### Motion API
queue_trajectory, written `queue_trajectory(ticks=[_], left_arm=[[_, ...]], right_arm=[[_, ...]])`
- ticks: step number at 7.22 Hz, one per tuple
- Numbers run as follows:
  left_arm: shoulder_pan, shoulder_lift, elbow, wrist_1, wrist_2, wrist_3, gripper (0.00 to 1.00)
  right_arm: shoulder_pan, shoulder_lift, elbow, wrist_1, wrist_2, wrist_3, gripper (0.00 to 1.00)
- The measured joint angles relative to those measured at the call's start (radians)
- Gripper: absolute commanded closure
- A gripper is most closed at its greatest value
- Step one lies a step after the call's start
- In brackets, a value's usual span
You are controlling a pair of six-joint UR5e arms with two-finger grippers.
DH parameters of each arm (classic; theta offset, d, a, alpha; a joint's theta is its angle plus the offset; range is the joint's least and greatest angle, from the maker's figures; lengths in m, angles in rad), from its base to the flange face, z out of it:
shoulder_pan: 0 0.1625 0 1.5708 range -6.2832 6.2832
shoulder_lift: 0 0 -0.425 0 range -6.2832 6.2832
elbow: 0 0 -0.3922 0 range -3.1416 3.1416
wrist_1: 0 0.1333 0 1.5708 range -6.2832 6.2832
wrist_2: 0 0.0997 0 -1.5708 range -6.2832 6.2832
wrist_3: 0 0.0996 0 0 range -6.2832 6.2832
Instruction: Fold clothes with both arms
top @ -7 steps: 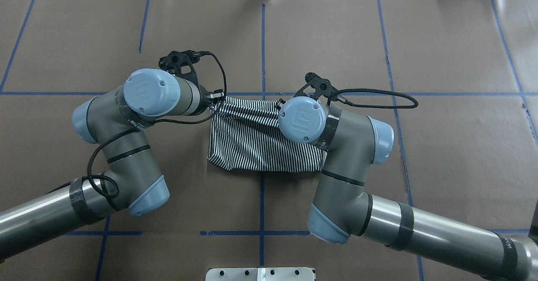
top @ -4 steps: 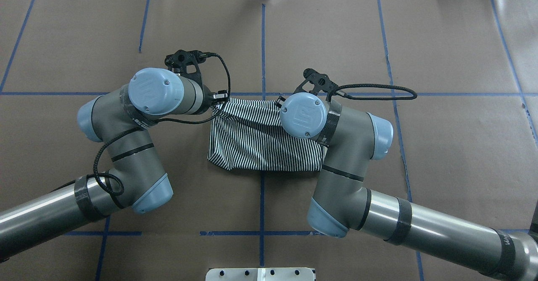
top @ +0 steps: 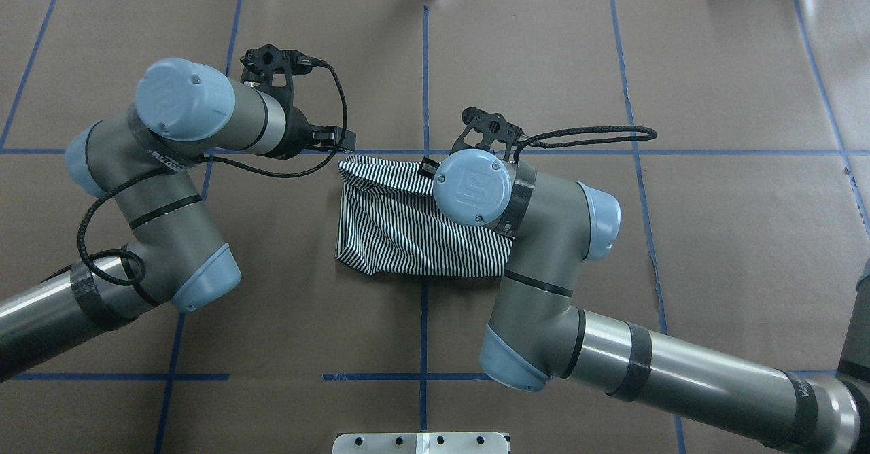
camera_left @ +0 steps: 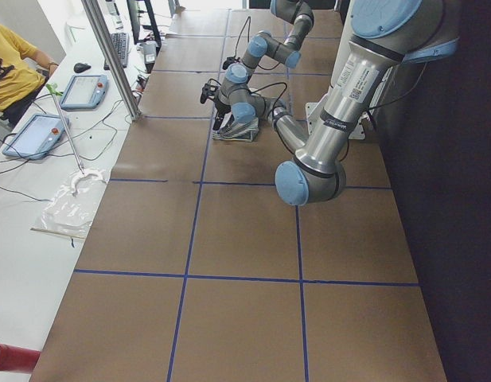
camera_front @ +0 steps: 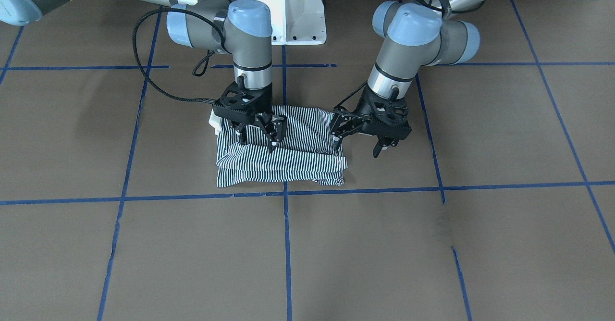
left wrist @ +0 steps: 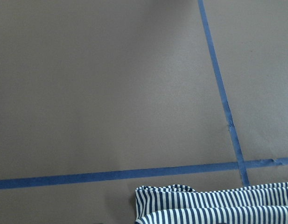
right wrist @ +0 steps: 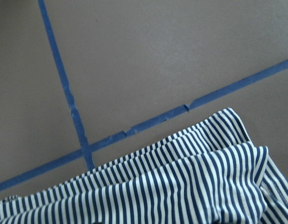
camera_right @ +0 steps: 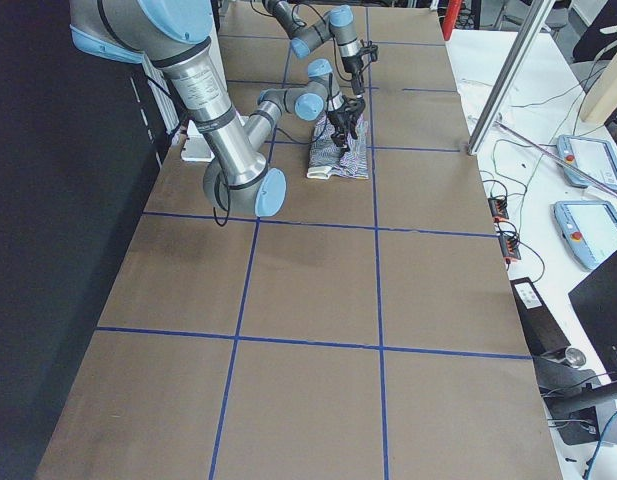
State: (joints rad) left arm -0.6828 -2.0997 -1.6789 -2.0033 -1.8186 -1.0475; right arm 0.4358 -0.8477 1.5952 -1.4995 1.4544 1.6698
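From the operators' side, the nearest stretch of the brown table [camera_front: 432, 253] carries only a grid of blue tape lines [camera_front: 287, 244]. Beyond the first cross line lies the striped polo shirt [camera_front: 288, 162], folded into a rumpled rectangle. It lies flat on the table, its near edge just short of that line, straddling the lengthwise tape line. Its layers are uneven, and one fold lies across the top.

Over the far half of the shirt hangs the right end effector [camera_front: 257, 145]. Its fingers are spread apart and point down at the cloth, clamped on nothing. A pale cloth patch [camera_front: 215, 125] pokes out at the shirt's far corner beside it.

The left end effector [camera_front: 355, 152] hangs at the shirt's other side, fingers also apart. One fingertip is at the cloth's edge, the other over bare table. Its wrist camera sees only the shirt's rim beneath a tape crossing.

Farther back, the right arm [camera_front: 250, 37] rises upright from its wrist with a black cable [camera_front: 144, 71] looping off it. The left arm [camera_front: 413, 37] leans in at a tilt. Behind both stands the white pedestal [camera_front: 293, 8].
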Motion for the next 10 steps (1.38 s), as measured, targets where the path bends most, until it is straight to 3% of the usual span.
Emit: queue_trajectory(ticks=[3,7,10], left_arm=[[-0.009,0.017,-0.011,-0.018,-0.021,0.013,0.0],[-0.009,0.019,-0.01,-0.018,-0.022,0.014,0.0],[-0.008,0.02,-0.009,-0.018,-0.022,0.013,0.0]], right_arm=[[-0.059,0.0,-0.021,-0.002,-0.038,-0.103,0.0],[-0.046,0.012,-0.101,-0.006,-0.047,-0.206,0.0],[0.078,0.106,-0.271,0.001,0.021,-0.265,0.0]])
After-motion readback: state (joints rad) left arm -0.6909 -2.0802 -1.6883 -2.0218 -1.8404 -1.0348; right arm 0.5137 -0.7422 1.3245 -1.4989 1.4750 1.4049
